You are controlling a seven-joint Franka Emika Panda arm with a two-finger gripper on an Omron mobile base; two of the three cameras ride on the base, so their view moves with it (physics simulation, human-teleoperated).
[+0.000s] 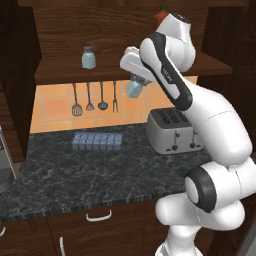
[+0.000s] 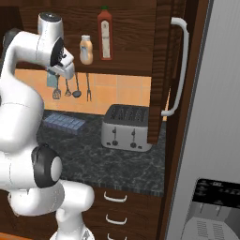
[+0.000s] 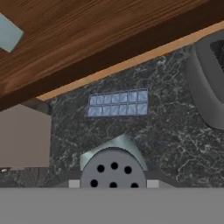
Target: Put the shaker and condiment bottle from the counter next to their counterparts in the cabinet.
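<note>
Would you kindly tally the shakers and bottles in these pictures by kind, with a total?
Pale blue shakers: 2, one on the cabinet shelf, one held in the gripper.
Orange condiment bottle: 1.
Tall red sauce bottle: 1.
Total: 4.

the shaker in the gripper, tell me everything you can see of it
The shaker is small, pale blue-grey and translucent, with a grey cap pierced by round holes. The gripper holds it in the air, tilted, just below the front edge of the cabinet shelf and above the counter. Only the gripper touches it.
</note>
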